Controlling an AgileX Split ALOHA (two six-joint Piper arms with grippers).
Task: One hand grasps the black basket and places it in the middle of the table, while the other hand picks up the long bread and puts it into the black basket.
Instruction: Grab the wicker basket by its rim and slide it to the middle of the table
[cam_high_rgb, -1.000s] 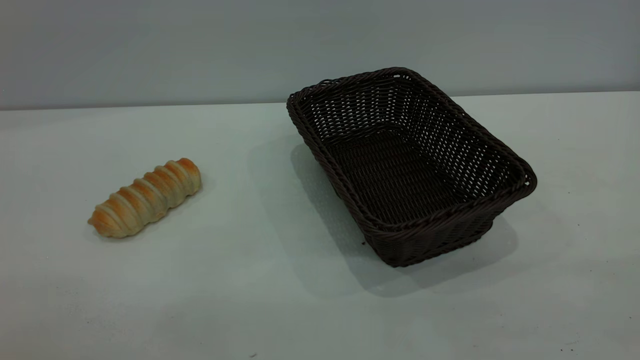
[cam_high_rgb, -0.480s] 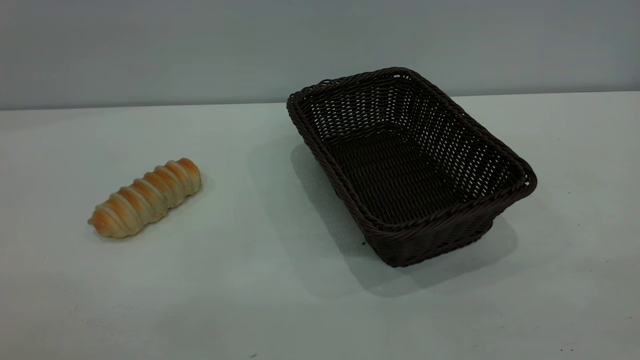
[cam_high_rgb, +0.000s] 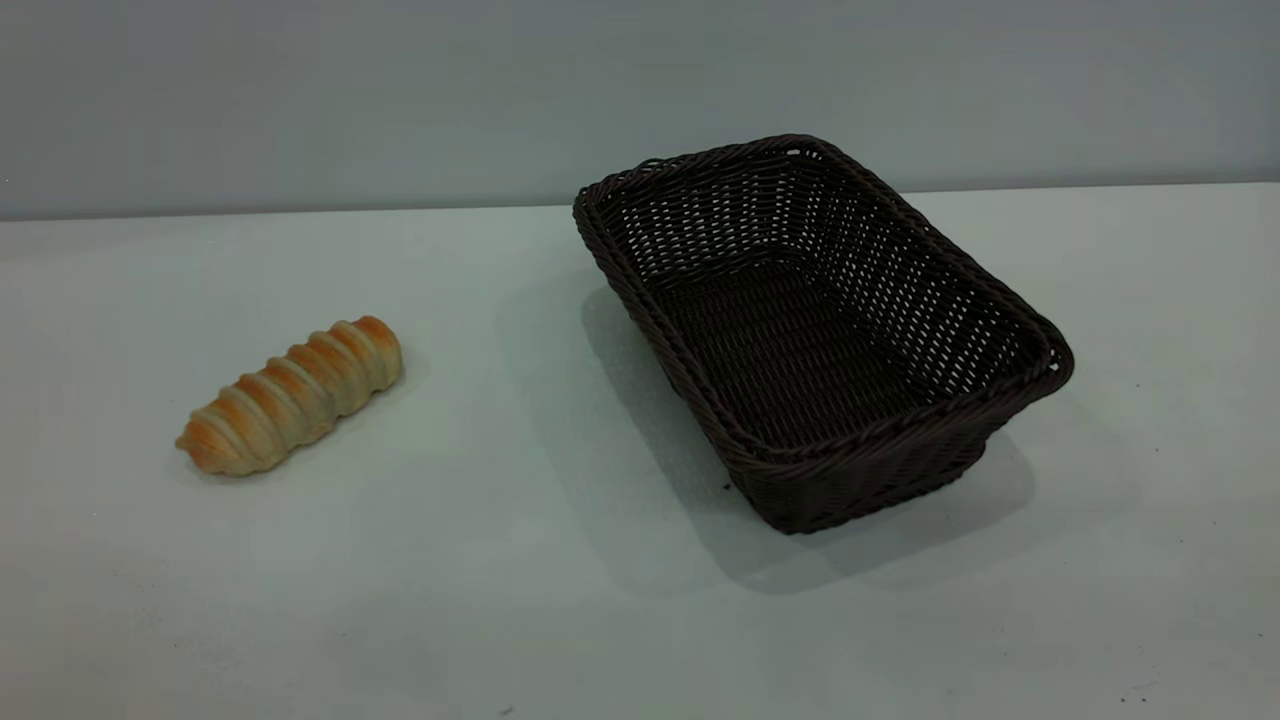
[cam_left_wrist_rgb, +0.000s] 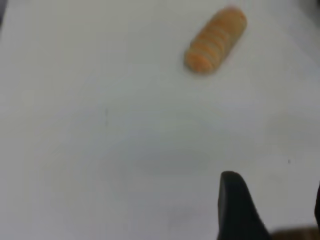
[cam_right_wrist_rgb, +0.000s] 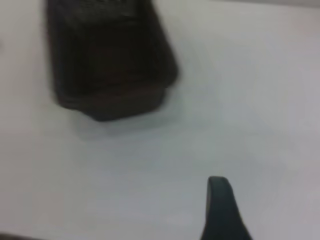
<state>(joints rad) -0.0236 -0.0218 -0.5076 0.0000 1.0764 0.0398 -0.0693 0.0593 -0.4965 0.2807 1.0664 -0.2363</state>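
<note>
The black basket (cam_high_rgb: 820, 330) stands empty on the table (cam_high_rgb: 520, 560), right of the middle, one corner towards the camera. The long bread (cam_high_rgb: 292, 396) lies on the table at the left, well apart from the basket. Neither arm shows in the exterior view. In the left wrist view my left gripper (cam_left_wrist_rgb: 275, 192) is open and empty above bare table, with the bread (cam_left_wrist_rgb: 216, 40) some way ahead of it. In the right wrist view my right gripper (cam_right_wrist_rgb: 272, 200) shows one dark finger (cam_right_wrist_rgb: 220, 210) over bare table, with nothing held. The basket (cam_right_wrist_rgb: 112, 60) lies ahead of it.
A plain grey wall (cam_high_rgb: 300, 100) runs behind the table's far edge. Only the bread and the basket stand on the tabletop, with a wide bare stretch between them and bare table in front of both.
</note>
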